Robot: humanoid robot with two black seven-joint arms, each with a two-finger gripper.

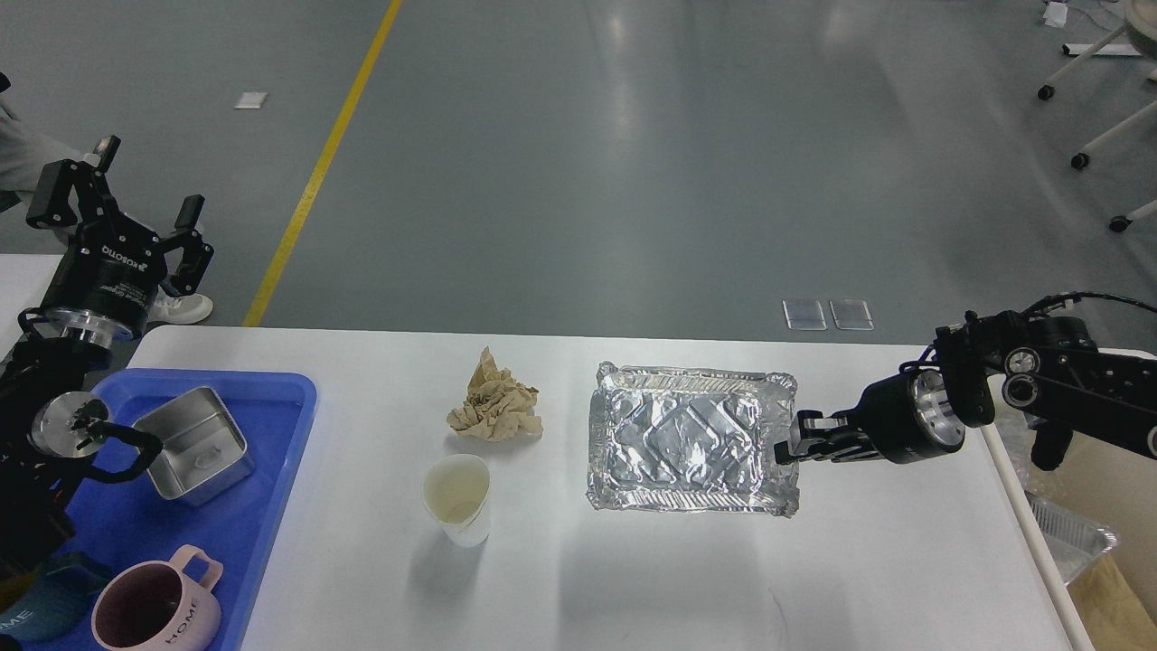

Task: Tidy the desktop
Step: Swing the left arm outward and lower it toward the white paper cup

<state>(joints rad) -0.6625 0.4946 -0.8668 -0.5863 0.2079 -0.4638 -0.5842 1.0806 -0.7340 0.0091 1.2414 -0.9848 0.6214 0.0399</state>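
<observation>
Right hand [788,440] gripping foil tray [691,438], above desktop [859,561]

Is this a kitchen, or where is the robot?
Probably not a kitchen: it looks like a big workshop or lab hall. The grey floor has a yellow line painted on it, wheeled stands sit nearby, and a plain white desktop holds the mess.

A pink mug [155,604] and a dark teal mug [41,608] are running off the bottom edge on the blue tray [271,470], which the left arm is partly covering. The desktop [813,579] is being cropped at the bottom. At far right, a beige bin [1116,542] holding a foil container [1076,540] is showing only in part, beyond the table edge.
</observation>
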